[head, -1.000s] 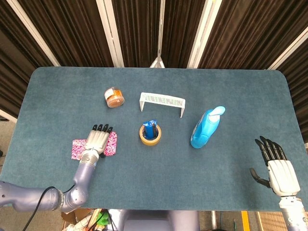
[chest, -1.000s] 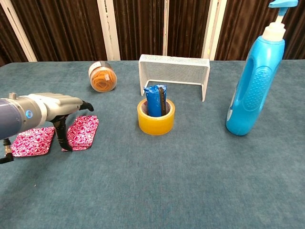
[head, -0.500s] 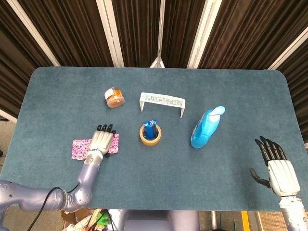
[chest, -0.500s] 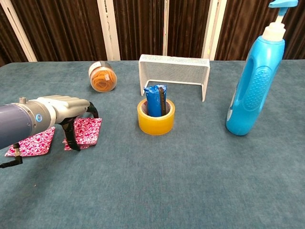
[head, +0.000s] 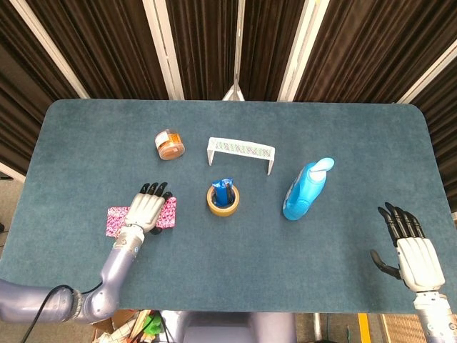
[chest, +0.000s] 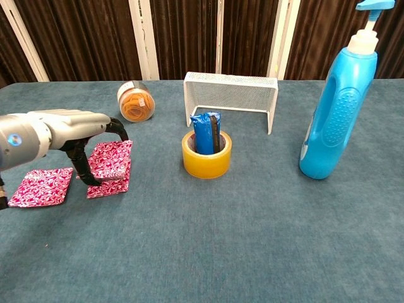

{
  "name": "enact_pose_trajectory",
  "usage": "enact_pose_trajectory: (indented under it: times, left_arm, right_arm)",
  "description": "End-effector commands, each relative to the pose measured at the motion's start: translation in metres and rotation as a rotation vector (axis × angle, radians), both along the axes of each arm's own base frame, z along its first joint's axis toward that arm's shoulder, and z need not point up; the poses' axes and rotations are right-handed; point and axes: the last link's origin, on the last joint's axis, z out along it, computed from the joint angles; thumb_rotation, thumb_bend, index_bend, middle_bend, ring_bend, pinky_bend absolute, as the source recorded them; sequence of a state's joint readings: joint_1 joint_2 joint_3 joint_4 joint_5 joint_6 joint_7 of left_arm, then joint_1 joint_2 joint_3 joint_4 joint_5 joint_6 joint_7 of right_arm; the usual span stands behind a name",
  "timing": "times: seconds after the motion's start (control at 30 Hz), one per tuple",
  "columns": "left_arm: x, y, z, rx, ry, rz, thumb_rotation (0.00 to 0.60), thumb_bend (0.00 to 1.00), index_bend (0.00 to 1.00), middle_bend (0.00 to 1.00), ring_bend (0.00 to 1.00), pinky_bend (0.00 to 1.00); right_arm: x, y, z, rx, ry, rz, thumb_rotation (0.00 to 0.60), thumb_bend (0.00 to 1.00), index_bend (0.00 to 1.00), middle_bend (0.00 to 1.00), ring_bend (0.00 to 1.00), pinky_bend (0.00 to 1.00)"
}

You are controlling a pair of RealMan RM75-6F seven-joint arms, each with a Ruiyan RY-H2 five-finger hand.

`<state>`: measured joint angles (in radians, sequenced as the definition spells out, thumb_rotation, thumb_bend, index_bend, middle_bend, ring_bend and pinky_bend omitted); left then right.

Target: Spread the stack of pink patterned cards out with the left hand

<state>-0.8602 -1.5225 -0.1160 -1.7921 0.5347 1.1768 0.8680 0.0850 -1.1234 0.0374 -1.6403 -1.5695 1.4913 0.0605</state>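
Two groups of pink patterned cards [chest: 76,172] now lie at the near left of the table [head: 235,271]: one flat piece at far left by itself, and a small fanned pile to its right with at least two offset layers showing in the chest view. A strip of bare cloth separates the two groups, as it did a second ago, and the right pile's lower piece has stayed in place while its top piece is lifted. I judge the spread well begun, with the right pile still overlapped.

The left hand [head: 146,208] is over that right pile, palm down, fingers apart and extended, dark thumb and fingers gripping the top piece and lifting it off the one below. It has risen with the top piece over the last second.

The cards are thin, glossy and busily printed. The table is covered in a blue-green napped cloth. Farther back lies a clear round jar [chest: 135,101] on its side with orange contents. Right of it stands a white mesh rack [chest: 231,85] shaped like a low bridge. The tape roll holds a blue wrapped packet [chest: 206,133] upright in its core. Next comes a smooth blue plastic pump bottle [chest: 338,106], standing upright. At near right, the right hand [head: 414,254] is above the table corner, fingers straight and apart, thumb curled out, holding nothing.
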Motion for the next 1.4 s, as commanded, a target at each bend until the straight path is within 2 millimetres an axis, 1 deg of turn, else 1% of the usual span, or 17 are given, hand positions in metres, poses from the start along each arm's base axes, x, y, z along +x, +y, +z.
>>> enact_pose_trajectory:
  times: [0.03,0.13,0.27,0.33,0.5,0.63,0.7,0.8,0.9,0.97,1.13,1.3,1.4]
  left_arm:
    - [0.003,-0.011,0.002,-0.033,-0.010,-0.029,0.600,0.42,0.55,0.00,0.00,0.00]
    - [0.007,-0.020,-0.004,-0.076,-0.013,-0.052,0.600,0.42,0.55,0.00,0.00,0.00]
    - [0.014,-0.032,-0.017,-0.140,-0.007,-0.098,0.600,0.42,0.53,0.00,0.00,0.00]
    - [0.018,-0.035,-0.023,-0.156,0.000,-0.127,0.600,0.42,0.52,0.00,0.00,0.00]
    - [0.027,-0.034,-0.037,-0.188,0.032,-0.220,0.600,0.42,0.49,0.00,0.00,0.00]
    - [0.033,-0.030,-0.047,-0.198,0.041,-0.254,0.600,0.41,0.44,0.00,0.00,0.00]
    - [0.036,-0.028,-0.051,-0.203,0.046,-0.260,0.600,0.39,0.39,0.00,0.00,0.00]
    - [0.038,-0.026,-0.055,-0.216,0.071,-0.261,0.600,0.33,0.28,0.00,0.00,0.00]
    - [0.040,-0.024,-0.059,-0.228,0.096,-0.253,0.600,0.26,0.07,0.00,0.00,0.00]
    - [0.043,-0.023,-0.062,-0.234,0.107,-0.252,0.600,0.24,0.00,0.00,0.00,0.00]
    - [0.052,-0.024,-0.067,-0.236,0.092,-0.260,0.600,0.21,0.00,0.00,0.00,0.00]
    - [0.055,-0.026,-0.067,-0.234,0.089,-0.269,0.600,0.21,0.00,0.00,0.00,0.00]
    - [0.053,-0.026,-0.064,-0.223,0.091,-0.270,0.600,0.21,0.00,0.00,0.00,0.00]
  right_arm:
    - [0.000,0.000,0.000,0.000,0.002,0.002,0.600,0.36,0.00,0.00,0.00,0.09]
    - [0.000,0.000,0.000,-0.003,0.004,0.001,0.600,0.36,0.00,0.00,0.00,0.09]
    - [0.000,-0.001,0.001,-0.006,0.001,-0.001,0.600,0.36,0.00,0.00,0.00,0.09]
    - [-0.001,-0.001,0.001,-0.008,0.000,-0.001,0.600,0.36,0.00,0.00,0.00,0.09]
    - [-0.001,0.000,0.001,-0.011,0.003,0.001,0.600,0.36,0.00,0.00,0.00,0.09]
    - [-0.001,-0.001,0.001,-0.012,0.001,0.001,0.600,0.36,0.00,0.00,0.00,0.09]
    - [-0.001,-0.001,0.001,-0.012,0.001,0.000,0.600,0.36,0.00,0.00,0.00,0.09]
    - [-0.001,-0.001,0.001,-0.012,0.000,0.001,0.600,0.36,0.00,0.00,0.00,0.09]
    - [-0.001,-0.001,0.002,-0.011,-0.002,0.002,0.600,0.36,0.00,0.00,0.00,0.09]
    - [-0.001,-0.001,0.002,-0.011,-0.002,0.002,0.600,0.36,0.00,0.00,0.00,0.09]
    - [-0.001,-0.001,0.002,-0.011,-0.004,0.003,0.600,0.36,0.00,0.00,0.00,0.09]
    - [0.000,0.000,0.002,-0.011,-0.003,0.005,0.600,0.36,0.00,0.00,0.00,0.09]
    - [-0.001,0.000,0.002,-0.011,-0.004,0.005,0.600,0.36,0.00,0.00,0.00,0.09]
